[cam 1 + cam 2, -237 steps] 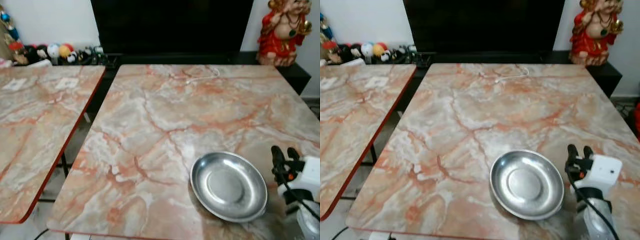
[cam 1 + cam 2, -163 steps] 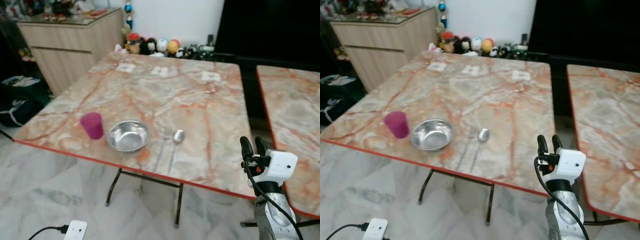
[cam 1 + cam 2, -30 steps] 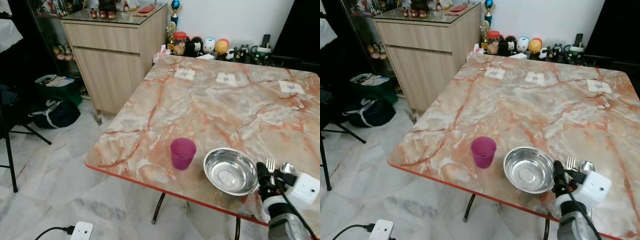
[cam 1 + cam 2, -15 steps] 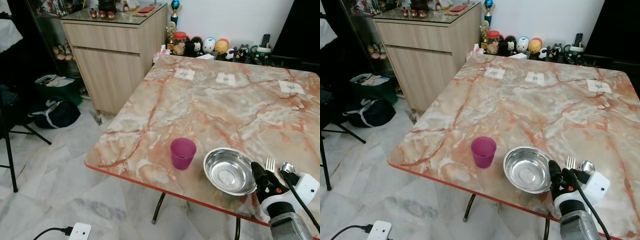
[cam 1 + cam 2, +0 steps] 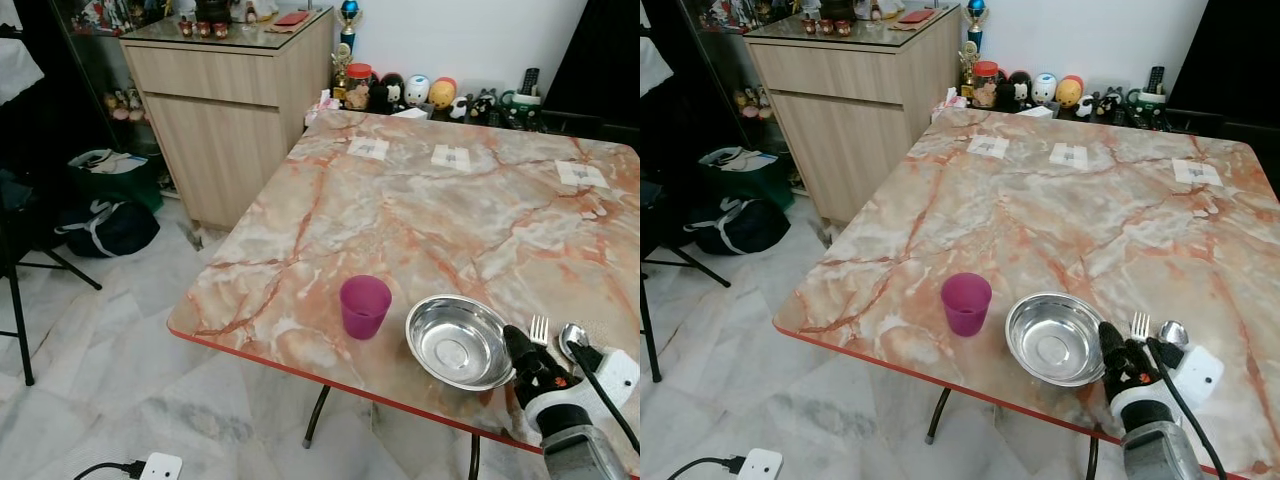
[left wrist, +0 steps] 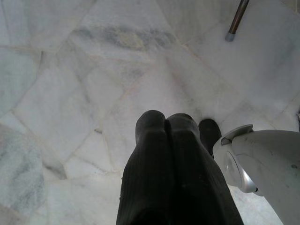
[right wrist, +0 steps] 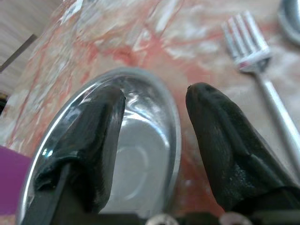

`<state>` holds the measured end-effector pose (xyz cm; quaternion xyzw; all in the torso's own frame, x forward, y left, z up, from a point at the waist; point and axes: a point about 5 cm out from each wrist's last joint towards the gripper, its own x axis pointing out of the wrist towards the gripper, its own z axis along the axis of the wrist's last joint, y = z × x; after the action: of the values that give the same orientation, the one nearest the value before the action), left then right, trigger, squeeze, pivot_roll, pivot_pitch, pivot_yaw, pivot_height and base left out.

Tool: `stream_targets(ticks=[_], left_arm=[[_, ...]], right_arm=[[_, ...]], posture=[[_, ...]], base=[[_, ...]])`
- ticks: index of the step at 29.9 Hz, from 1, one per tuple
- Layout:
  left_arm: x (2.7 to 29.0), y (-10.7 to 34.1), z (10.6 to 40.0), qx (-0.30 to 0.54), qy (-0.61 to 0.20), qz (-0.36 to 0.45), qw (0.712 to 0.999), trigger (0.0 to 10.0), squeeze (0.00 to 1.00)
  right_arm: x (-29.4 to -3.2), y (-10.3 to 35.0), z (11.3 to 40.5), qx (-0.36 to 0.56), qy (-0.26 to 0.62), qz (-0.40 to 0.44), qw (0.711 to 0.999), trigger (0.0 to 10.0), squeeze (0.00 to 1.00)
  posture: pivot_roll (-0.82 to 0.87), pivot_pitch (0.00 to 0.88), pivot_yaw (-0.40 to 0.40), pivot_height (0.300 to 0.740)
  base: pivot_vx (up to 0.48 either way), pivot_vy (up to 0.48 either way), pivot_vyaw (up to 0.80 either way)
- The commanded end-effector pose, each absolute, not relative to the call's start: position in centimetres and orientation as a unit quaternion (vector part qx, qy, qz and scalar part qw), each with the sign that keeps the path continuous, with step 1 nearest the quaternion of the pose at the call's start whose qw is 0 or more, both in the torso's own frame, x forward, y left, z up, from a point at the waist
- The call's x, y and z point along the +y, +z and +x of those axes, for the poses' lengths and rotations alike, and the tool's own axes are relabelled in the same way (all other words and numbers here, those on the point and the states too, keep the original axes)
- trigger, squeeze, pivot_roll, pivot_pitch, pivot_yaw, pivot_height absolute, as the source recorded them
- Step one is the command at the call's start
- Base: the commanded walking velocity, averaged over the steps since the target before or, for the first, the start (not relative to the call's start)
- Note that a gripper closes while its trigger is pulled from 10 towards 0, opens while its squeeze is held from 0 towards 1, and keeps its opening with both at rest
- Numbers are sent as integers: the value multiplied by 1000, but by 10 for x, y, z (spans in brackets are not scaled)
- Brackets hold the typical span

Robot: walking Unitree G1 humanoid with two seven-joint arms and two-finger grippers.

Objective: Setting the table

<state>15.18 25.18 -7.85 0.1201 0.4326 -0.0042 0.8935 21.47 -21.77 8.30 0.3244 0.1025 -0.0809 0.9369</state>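
A steel bowl (image 5: 458, 341) sits near the table's (image 5: 420, 215) near edge, with a purple cup (image 5: 364, 306) to its left and a fork (image 5: 539, 328) and spoon (image 5: 573, 335) to its right. The right gripper (image 7: 152, 105) straddles the bowl's rim with fingers apart, seemingly not yet touching. The left gripper (image 6: 164, 126), fingers pressed together, hangs over the floor.

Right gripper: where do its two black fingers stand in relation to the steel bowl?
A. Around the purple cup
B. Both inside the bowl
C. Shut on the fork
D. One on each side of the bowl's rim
D: in the right wrist view the open right gripper straddles the rim of the steel bowl, one finger over its inside, the other outside, toward the fork.
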Motion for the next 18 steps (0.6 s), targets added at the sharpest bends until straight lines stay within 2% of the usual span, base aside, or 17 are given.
stream_targets(ticks=[1, 18], left_arm=[[253, -79, 150, 438, -14, 130, 890, 10000, 0], [252, -79, 152, 437, -14, 131, 890, 10000, 0]], right_arm=[[-213, 81, 217, 111, -73, 330, 934, 10000, 0], [-209, 72, 217, 143, -74, 332, 930, 10000, 0]], posture=[[22, 0, 0, 740], [29, 0, 1, 740]], base=[[0, 0, 0], [0, 0, 0]])
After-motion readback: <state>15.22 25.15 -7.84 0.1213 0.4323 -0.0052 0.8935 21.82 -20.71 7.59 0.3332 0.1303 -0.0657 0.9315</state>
